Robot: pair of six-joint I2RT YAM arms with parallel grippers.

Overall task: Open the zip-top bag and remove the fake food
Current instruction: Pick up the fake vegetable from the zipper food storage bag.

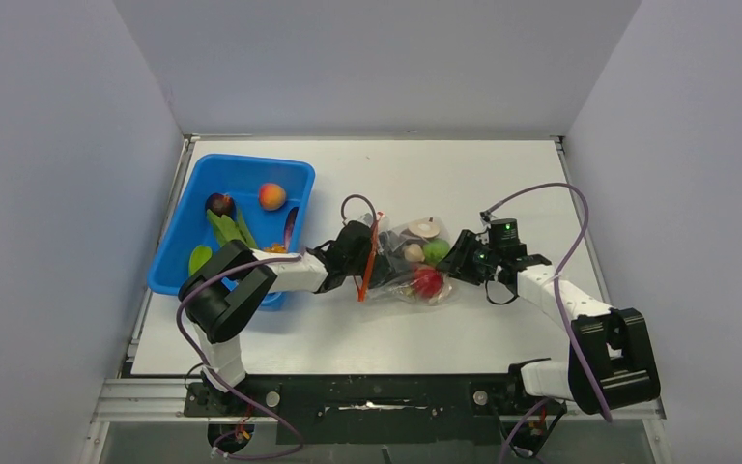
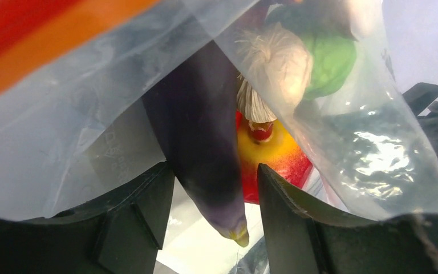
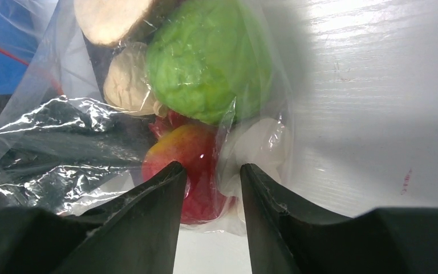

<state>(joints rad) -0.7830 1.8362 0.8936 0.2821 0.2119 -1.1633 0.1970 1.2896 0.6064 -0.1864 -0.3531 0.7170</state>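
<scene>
**Zip-top bag at mid-desk, a claw at each end**

Item: the zip-top bag [image 1: 398, 278], lying at the middle of the desk [image 1: 483, 174], with its orange-red zipper strip [image 1: 372, 253] at my left claw [image 1: 359, 256].

Inside is the fake food [image 1: 425, 256] — red fruit [image 1: 427, 281], green bumpy ball [image 1: 436, 250], white mushroom [image 2: 274, 57], dark purple piece [image 2: 202, 142].

Left claw: fingers apart, purple tip between them.

Right claw [image 1: 459, 259], opposite end: fingers narrowly parted around film and red fruit — I cannot tell whether they pinch.

A blue bin [image 1: 251, 159] stands to the left.
</scene>
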